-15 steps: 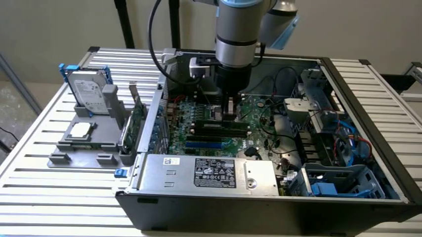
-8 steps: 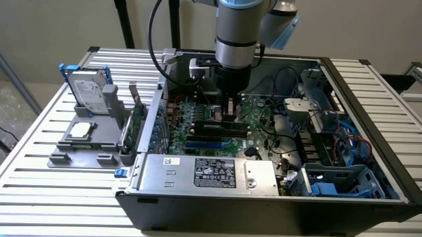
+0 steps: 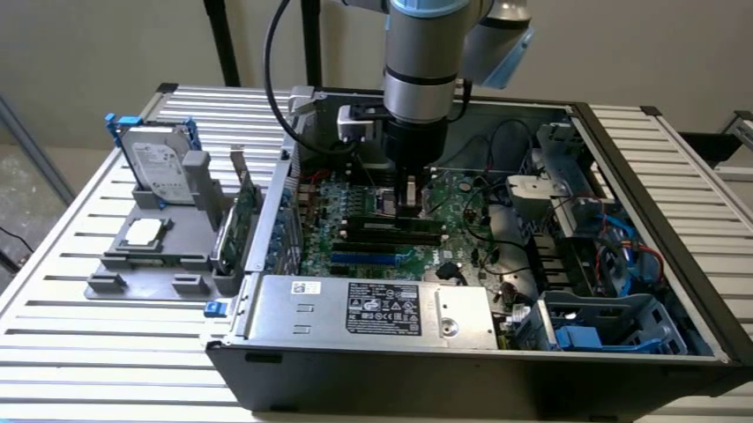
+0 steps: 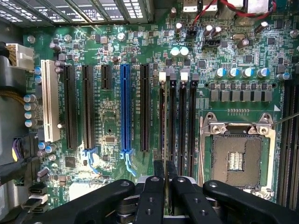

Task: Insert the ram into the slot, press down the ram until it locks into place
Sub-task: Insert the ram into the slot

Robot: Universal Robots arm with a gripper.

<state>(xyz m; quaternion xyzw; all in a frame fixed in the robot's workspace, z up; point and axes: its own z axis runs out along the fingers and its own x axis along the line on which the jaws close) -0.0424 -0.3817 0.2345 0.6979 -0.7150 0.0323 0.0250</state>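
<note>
Starting at the exterior view's left, a grey plastic fixture [image 3: 147, 256] on the slatted metal counter [image 3: 70, 335] props a silver hard drive [image 3: 159, 167] upright, probably so parts stay easy to pick. Next sits the open black computer case [image 3: 471, 379], laid on its side so the large green motherboard [image 3: 353, 251] faces up for work from above. Over its middle the arm's black two-fingered hand [image 3: 410, 192] points straight down. In the wrist view the hand [image 4: 166, 168] has its fingers [image 4: 153, 196] drawn close, pinching a thin strip seen edge-on, which I take for the long, flat green ram stick [image 4: 166, 196]. It lines up with the long narrow black slot [image 4: 161, 93], the one of four parallel ones farthest from the square metal CPU socket [image 4: 236, 154]. Gripping at mid-length likely keeps the stick level. Whether it has seated I cannot tell. At the exterior view's right stands a grey-blue drive bay [image 3: 612, 322]
</note>
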